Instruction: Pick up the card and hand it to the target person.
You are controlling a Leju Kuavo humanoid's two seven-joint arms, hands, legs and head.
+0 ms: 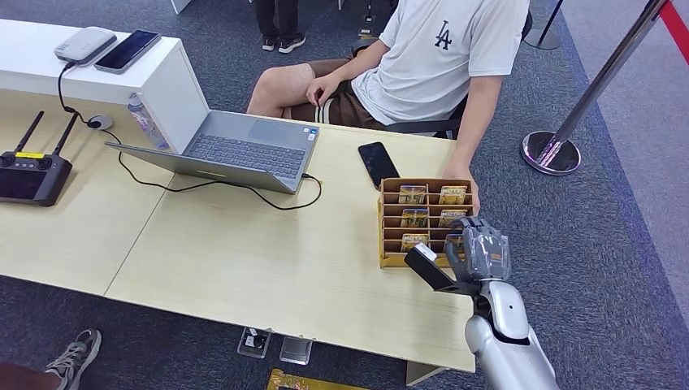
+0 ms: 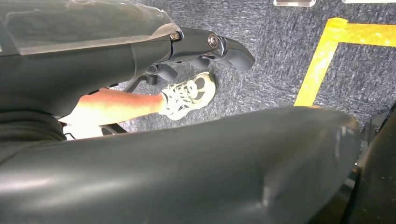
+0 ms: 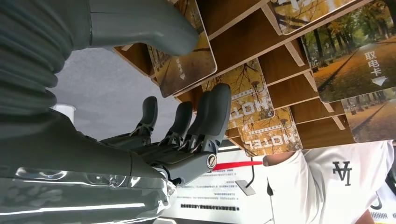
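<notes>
**Right hand at the card rack**

The table carries the wooden rack at four o'clock. The seated person waits at one o'clock. The right hand reaches in, thumb and fingers apart around a hotel card, seemingly not yet pinching. Closing crookedly could jam or drop it.

An open grey laptop sits on the table well to the left of the hand and farther from the robot, its black cable looping across the wood. A black phone lies beyond the hand, nearer than the laptop. Far off to the left rest a black controller with two antennas and, on a white box, a second phone.
</notes>
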